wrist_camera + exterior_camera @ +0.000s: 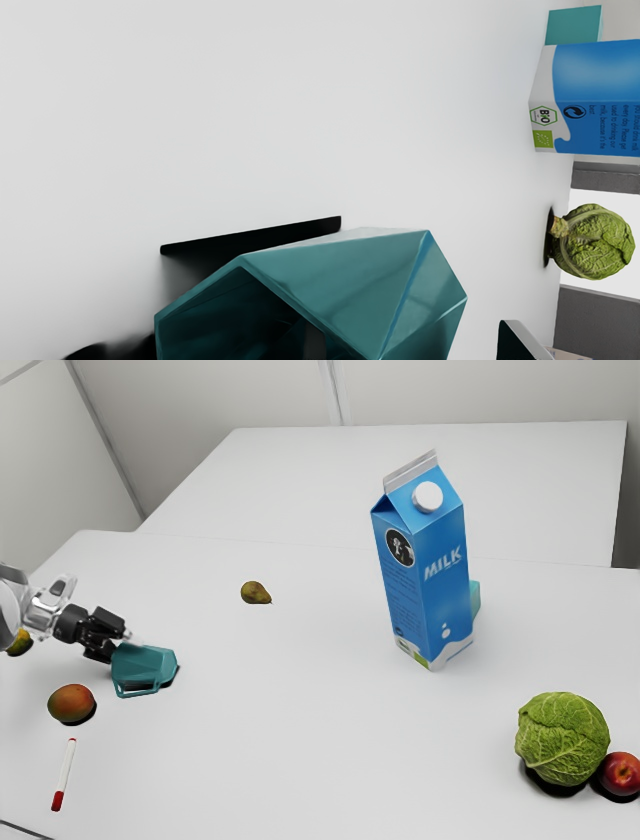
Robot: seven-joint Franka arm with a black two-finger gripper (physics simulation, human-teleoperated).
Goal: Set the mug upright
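Mug [143, 667], teal and faceted, lies tipped over on the table [300, 710], right at the black gripper [125, 641] — mouth facing it, presumably offering a wall for righting. How wide the gripper stands, or whether it holds anything — impossible to tell.

The mug [143, 664] is teal, the carton [428, 585] blue and white.

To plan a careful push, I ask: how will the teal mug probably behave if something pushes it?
The mug lies on its side, and its flat facets would probably resist rolling. Its crisp edges suggest a stiff body. The smooth, slightly shiny walls could be slippery.
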